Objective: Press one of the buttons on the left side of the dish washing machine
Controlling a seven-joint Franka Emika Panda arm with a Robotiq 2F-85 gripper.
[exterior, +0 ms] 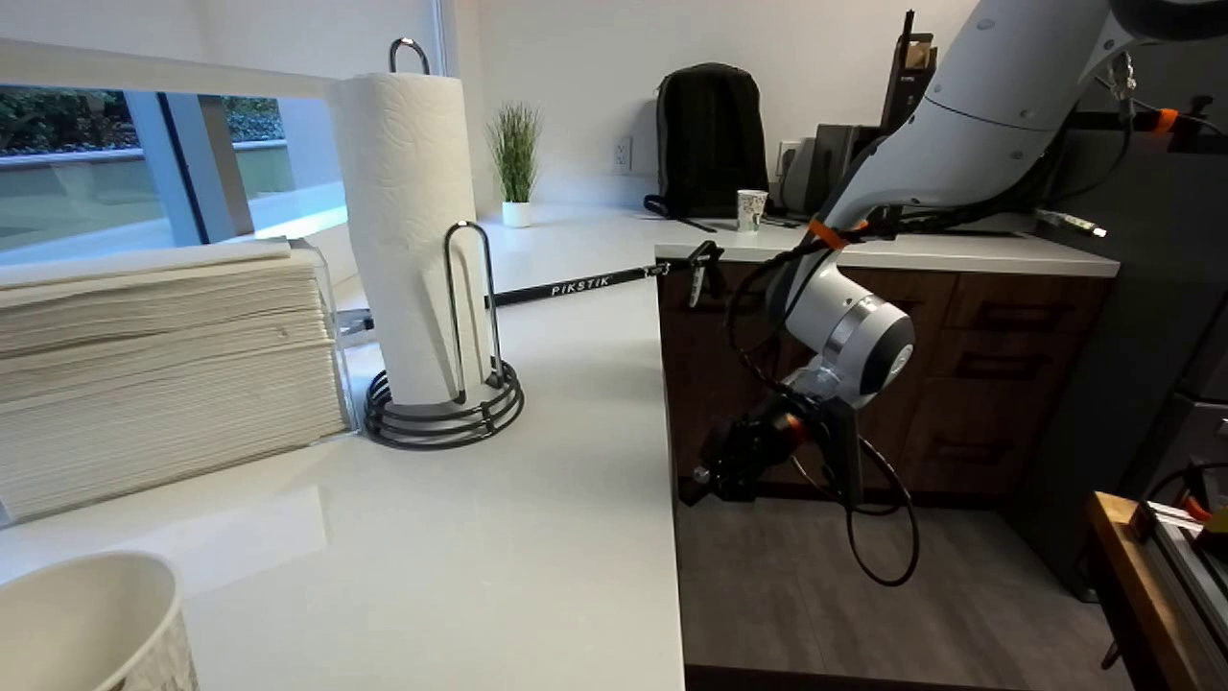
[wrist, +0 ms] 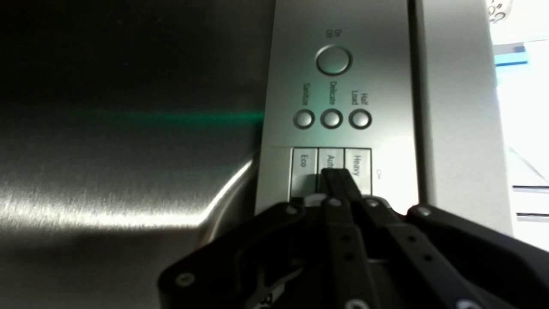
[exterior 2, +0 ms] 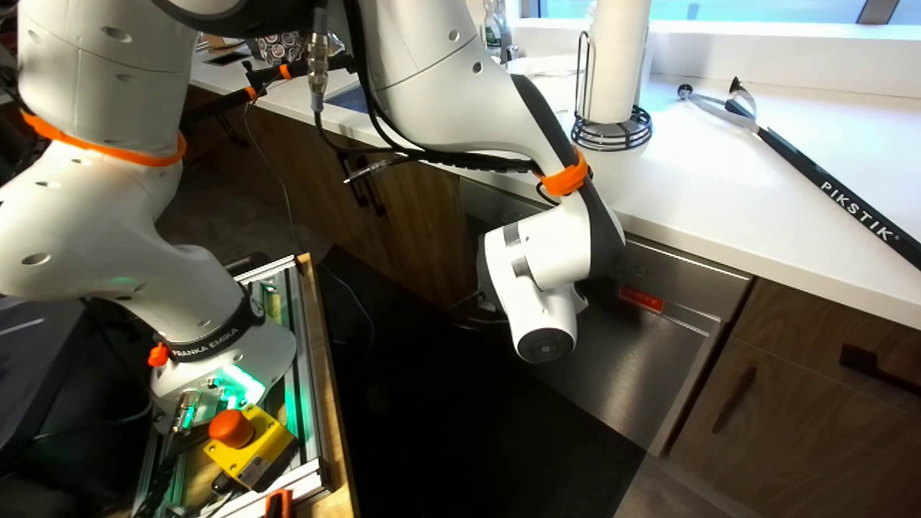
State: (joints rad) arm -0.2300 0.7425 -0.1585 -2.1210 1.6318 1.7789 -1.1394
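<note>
Dishwasher (exterior 2: 633, 360): brushed metal, closed. Round buttons (wrist: 331, 118) beside rectangular buttons (wrist: 330, 156).

panel (wrist: 339, 96): On/Off, Sanitize, Delicate, Half Load, Eco, Heavy | grabber (exterior 2: 813, 170): PIKSTIK | arm base (exterior 2: 229, 356): FRANKA EMIKA | sign (exterior 2: 641, 299): DIRTY

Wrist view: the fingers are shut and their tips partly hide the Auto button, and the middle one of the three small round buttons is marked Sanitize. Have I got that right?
Not quite: the wrist view shows the middle small round button marked Delicate, not Sanitize. The rest stands: the fingers are shut, and their tips partly hide the Auto button.
</note>
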